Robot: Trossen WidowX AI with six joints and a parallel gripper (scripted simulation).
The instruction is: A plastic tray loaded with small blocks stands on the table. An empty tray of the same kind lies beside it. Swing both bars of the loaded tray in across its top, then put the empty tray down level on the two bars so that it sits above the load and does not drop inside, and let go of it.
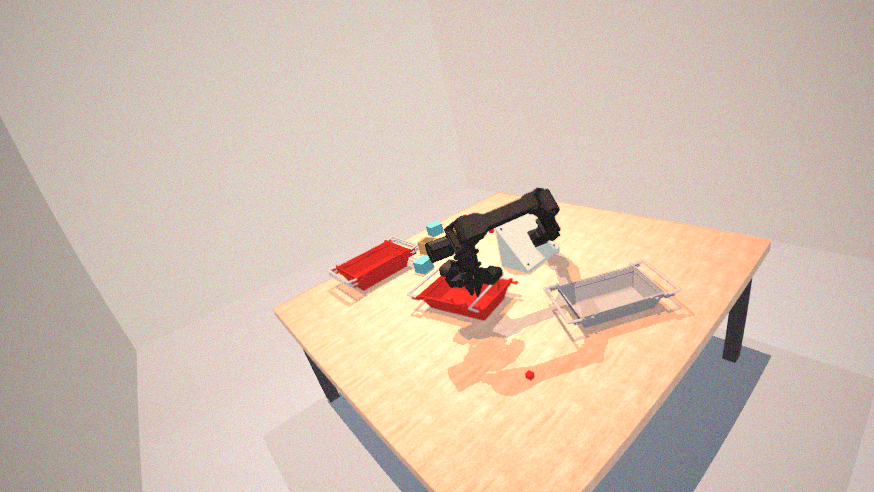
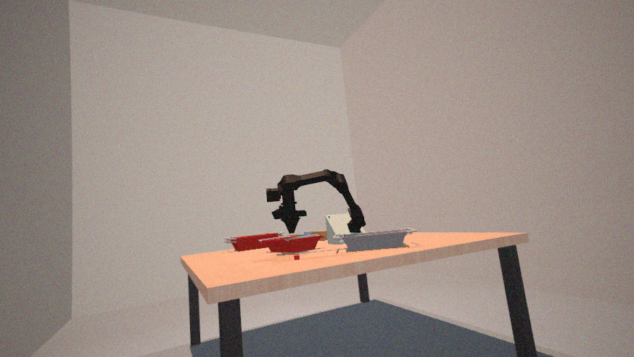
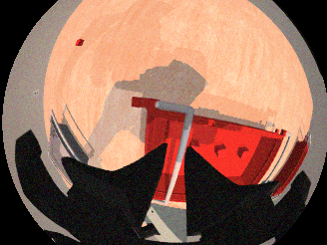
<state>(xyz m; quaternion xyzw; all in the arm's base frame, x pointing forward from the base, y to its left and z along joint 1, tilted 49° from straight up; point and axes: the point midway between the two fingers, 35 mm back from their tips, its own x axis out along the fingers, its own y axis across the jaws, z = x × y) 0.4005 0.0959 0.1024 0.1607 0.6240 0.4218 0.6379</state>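
Observation:
The loaded red tray point(image 1: 492, 308) point(image 2: 293, 244) point(image 3: 261, 151) stands on the table with small red blocks point(image 3: 219, 149) inside. Its near bar point(image 1: 483, 297) point(image 3: 183, 134) lies in across the tray, a little inside that end. Its far bar point(image 1: 422, 282) is out over the other end. My gripper point(image 1: 474, 292) point(image 2: 291, 231) point(image 3: 175, 149) points down over the tray, fingers slightly open. The near bar passes between the fingertips, close to one finger, with a gap on the other side. The empty red tray point(image 1: 374, 266) point(image 2: 254, 241) point(image 3: 294, 167) stands beyond the far end, bars out.
A grey tray point(image 1: 617, 305) point(image 2: 376, 242) with bars out stands on the other side. A white wedge point(image 1: 519, 249) point(image 2: 334, 225) is near the arm's base. Cyan blocks point(image 1: 434, 229) point(image 1: 422, 265) and a tan block stand behind. A small red block point(image 1: 529, 374) point(image 2: 297, 257) point(image 3: 80, 42) lies in front.

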